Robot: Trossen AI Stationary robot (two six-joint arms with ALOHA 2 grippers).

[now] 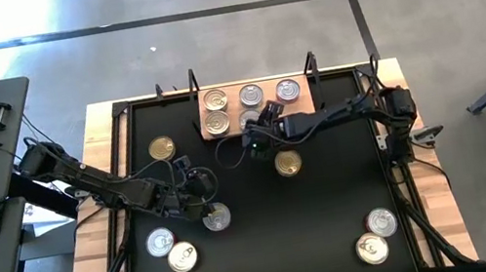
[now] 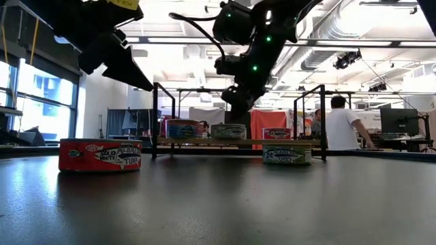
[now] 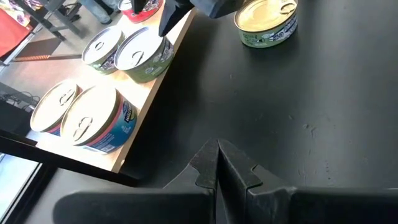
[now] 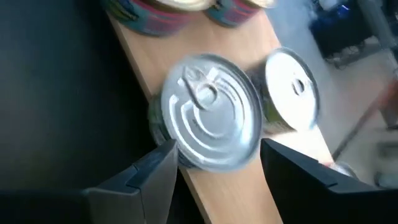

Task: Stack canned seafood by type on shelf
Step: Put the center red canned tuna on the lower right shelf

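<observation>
The light-wood shelf (image 1: pixel 302 103) stands at the mat's far edge and bears several silver-lidded tins (image 1: pixel 214 98). My right gripper (image 1: pixel 263 121) is open at the shelf's near edge. Its fingers (image 4: pixel 158 171) stand on either side of a silver-lidded tin (image 4: pixel 211 121) that rests on the board, and they seem clear of it. The same tin shows in the low view (image 2: pixel 228 131). My left gripper (image 3: pixel 217 163) is shut and empty above the mat, left of centre (image 1: pixel 194 186). A silver tin (image 1: pixel 216 217) lies just near of it.
Loose tins lie on the black mat (image 1: pixel 333 200): gold-lidded ones (image 1: pixel 162 148) (image 1: pixel 288 163), two at the near left (image 1: pixel 171 249) and two at the near right (image 1: pixel 376 235). The shelf's black posts (image 2: pixel 155 119) stand upright. A person (image 2: pixel 344 122) sits beyond the table.
</observation>
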